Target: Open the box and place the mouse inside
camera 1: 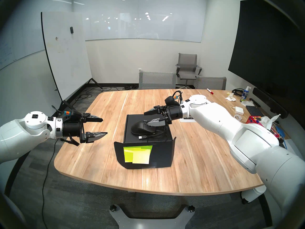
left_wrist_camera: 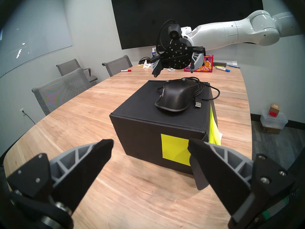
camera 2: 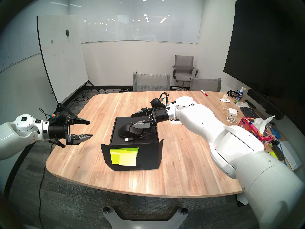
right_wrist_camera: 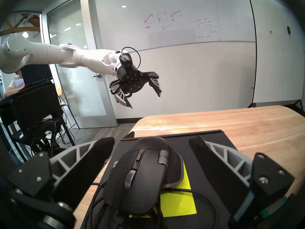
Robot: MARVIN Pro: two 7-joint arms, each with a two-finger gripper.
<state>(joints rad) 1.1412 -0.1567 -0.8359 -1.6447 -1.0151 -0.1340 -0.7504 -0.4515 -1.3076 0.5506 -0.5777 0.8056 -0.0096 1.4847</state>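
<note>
The black box (camera 1: 158, 149) stands mid-table with its top flat. Its front flap hangs down, side tabs sticking out, with yellow-green sticky notes (camera 1: 137, 154) on it. The black wired mouse (camera 1: 138, 127) lies on top of the box (left_wrist_camera: 140, 132) beside its coiled cable and USB plug (left_wrist_camera: 198, 103). My right gripper (camera 1: 144, 117) hovers open just over the mouse (right_wrist_camera: 142, 174), one finger on either side and neither touching it. Left of the box and apart from it, my left gripper (camera 1: 104, 126) hangs open and empty, pointing at the side of the box (camera 2: 148, 151).
Clutter sits at the table's right edge: a red floral tissue box (camera 1: 254, 121), a white charger (camera 1: 239, 110), a keyboard (camera 1: 254, 110), a spray bottle (camera 1: 245, 93) and a red marker (camera 1: 210, 91). Grey chairs (camera 1: 156, 80) stand at the far side. Bare wood surrounds the box.
</note>
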